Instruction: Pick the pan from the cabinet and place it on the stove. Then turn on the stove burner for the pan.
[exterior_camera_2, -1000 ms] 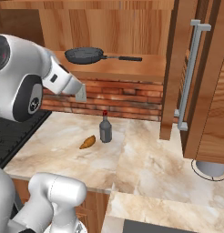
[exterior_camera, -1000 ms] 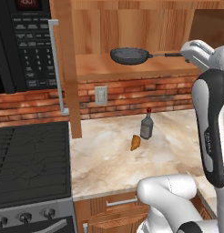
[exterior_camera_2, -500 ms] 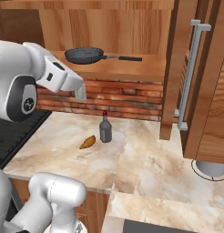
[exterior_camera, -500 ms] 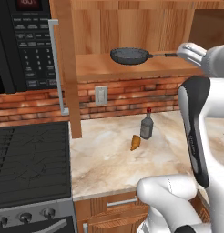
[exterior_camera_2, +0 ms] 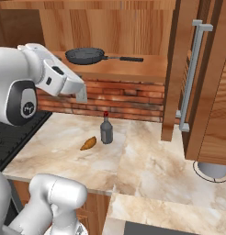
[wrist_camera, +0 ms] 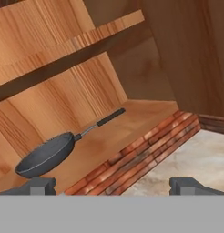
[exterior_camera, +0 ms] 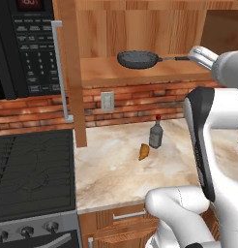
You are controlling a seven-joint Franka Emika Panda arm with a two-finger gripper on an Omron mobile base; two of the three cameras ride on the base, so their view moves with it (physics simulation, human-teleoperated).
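Brick backsplash runs behind a marble tabletop (exterior_camera: 111, 169), with the open cabinet (exterior_camera_2: 133, 69) above it. Raised to shelf height, the white arm aims its pincer (wrist_camera: 111, 185) at the shelf, jaws spread wide and empty. Beyond the fingertips, up and left, the pan (wrist_camera: 45, 154) lies flat on the shelf, well apart from them.

Arm (exterior_camera: 208, 145): glossy white rounded shells, fat tubular links. 1 long black inlay panel runs down the upright link. Dark grey round joint cap with a small white logo on the link in the right base view. Hand (exterior_camera_2: 64, 80): boxy white housing, grey underside, dark slots.
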